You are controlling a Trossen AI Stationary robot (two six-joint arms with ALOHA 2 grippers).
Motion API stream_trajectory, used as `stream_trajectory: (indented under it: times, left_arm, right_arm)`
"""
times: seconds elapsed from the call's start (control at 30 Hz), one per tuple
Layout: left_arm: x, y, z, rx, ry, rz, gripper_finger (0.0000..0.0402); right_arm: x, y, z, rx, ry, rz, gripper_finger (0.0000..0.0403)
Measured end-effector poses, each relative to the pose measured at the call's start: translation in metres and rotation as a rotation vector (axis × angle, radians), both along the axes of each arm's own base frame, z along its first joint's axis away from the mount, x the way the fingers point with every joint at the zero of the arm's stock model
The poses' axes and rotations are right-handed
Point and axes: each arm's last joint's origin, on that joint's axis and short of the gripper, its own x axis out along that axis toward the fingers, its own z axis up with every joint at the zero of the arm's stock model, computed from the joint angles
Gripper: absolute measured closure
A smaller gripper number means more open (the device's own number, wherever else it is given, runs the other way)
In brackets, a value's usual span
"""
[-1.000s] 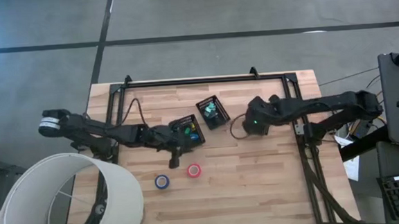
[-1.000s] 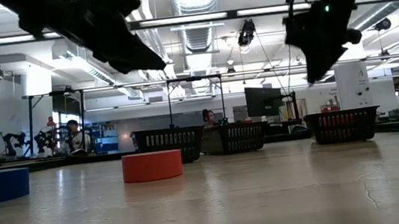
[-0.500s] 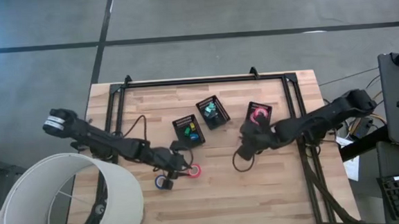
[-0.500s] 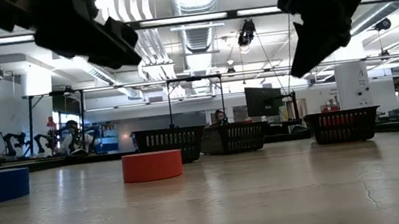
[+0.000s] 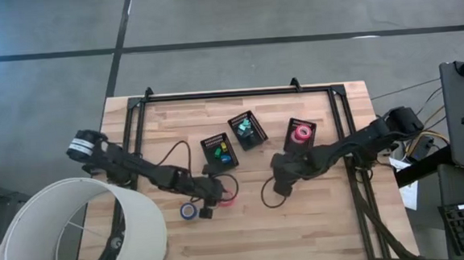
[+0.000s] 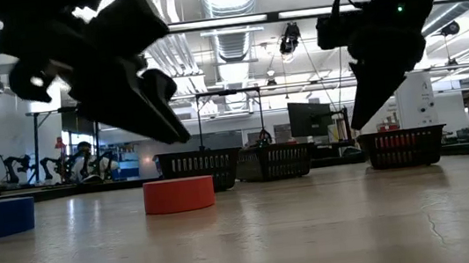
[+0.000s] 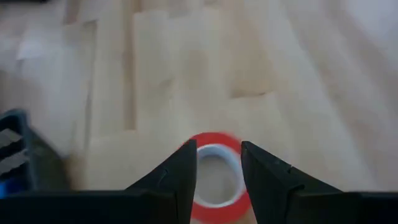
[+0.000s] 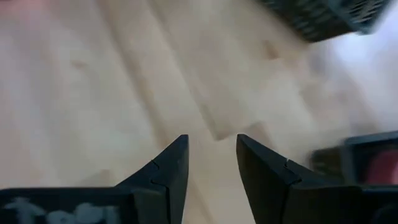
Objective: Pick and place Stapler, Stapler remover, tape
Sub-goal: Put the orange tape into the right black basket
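The left hand (image 7: 217, 174), fingers apart, is hovering over a red tape roll (image 7: 214, 171) lying directly beneath it, probably light and stiff, best pinched across its rim.

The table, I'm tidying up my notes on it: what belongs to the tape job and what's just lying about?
Job:
red tape
blue tape
pink tape, in a bin
three black bins
left gripper

Lying about:
white lampshade
right gripper, over bare wood
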Motion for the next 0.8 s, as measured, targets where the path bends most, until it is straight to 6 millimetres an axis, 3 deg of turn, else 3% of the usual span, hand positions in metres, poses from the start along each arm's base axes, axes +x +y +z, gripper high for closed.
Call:
stream_trajectory:
  times: [0.27,0.8]
  left_arm:
    - [0.009,0.005,-0.013,0.08,0.015,0.14,0.0273]
    - [0.014,0.005,-0.036,0.059,0.088,0.156,0.0273]
  right_arm:
    - [0.007,0.004,0.01,0.05,-0.068,0.086,0.0275]
    - [0.012,0.005,0.012,0.04,-0.119,0.128,0.0269]
